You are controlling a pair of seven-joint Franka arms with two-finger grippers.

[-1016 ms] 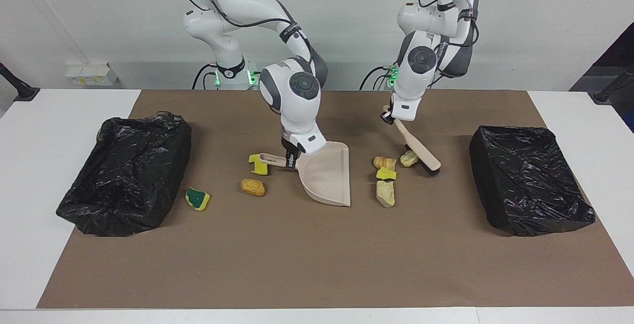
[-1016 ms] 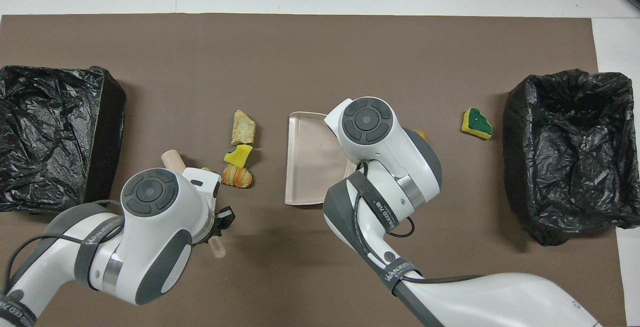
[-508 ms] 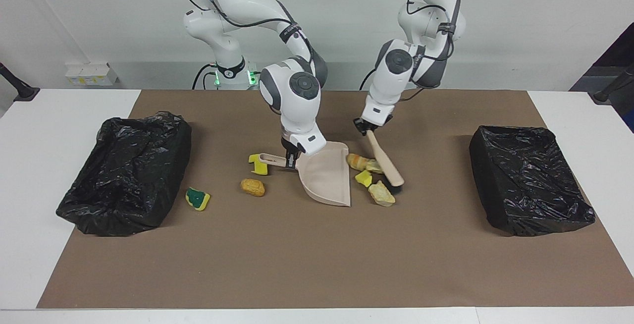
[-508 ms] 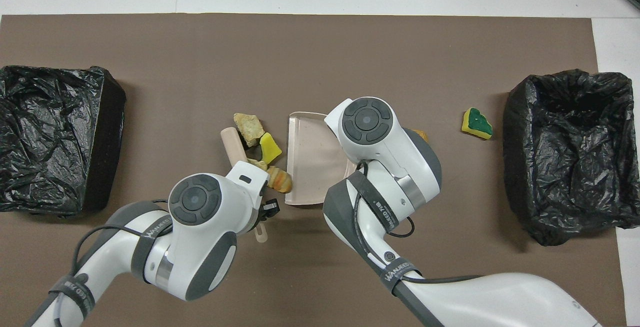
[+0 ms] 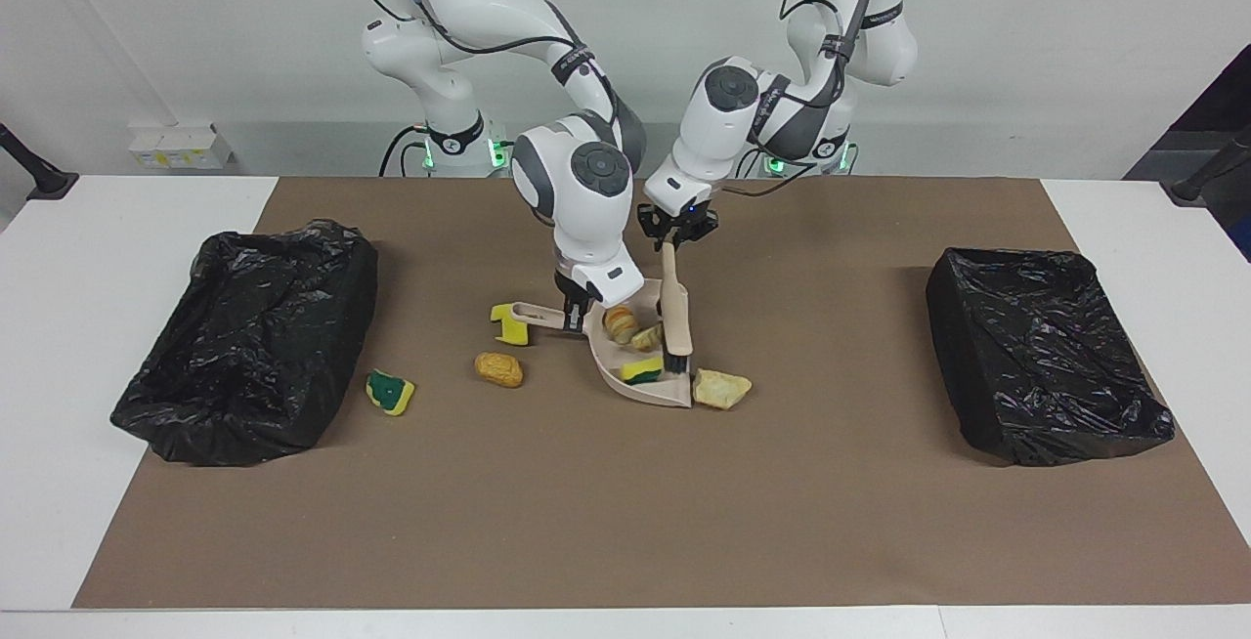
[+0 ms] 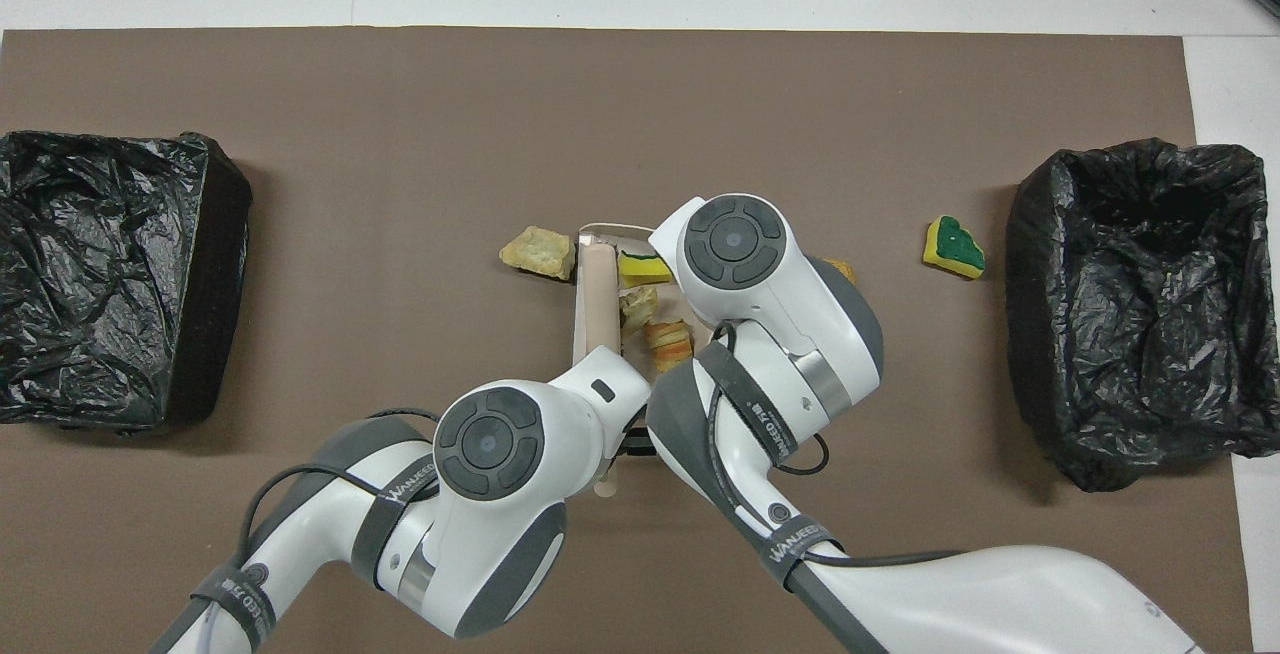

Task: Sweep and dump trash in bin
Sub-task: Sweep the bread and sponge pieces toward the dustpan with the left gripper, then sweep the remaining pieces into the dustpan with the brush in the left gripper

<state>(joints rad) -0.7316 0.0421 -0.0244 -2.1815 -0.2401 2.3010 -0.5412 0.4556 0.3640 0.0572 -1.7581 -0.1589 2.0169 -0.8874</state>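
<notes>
My right gripper [image 5: 579, 312] is shut on the handle of the beige dustpan [image 5: 650, 395], which rests on the mat. The left gripper [image 5: 674, 236] is shut on the beige brush [image 5: 674, 317], whose bristles stand at the pan's mouth. Three pieces of trash lie in the pan: a croissant chunk [image 5: 620, 323], a small bread bit [image 5: 647, 336] and a yellow-green sponge [image 5: 642, 368]. A tan bread piece [image 5: 721, 388] lies just outside the pan's lip. A potato-like lump [image 5: 498, 368], a yellow sponge piece [image 5: 510, 323] and a green-yellow sponge [image 5: 390, 392] lie toward the right arm's end.
One black bag-lined bin [image 5: 249, 336] stands at the right arm's end of the brown mat, another bin [image 5: 1046, 356] at the left arm's end. In the overhead view both arms cover most of the dustpan [image 6: 600, 229] and both grippers.
The left arm swept the brush toward the dustpan and pushed three scraps into it. The larger bread piece slid to the pan's outer corner. The right arm and pan stayed still.
</notes>
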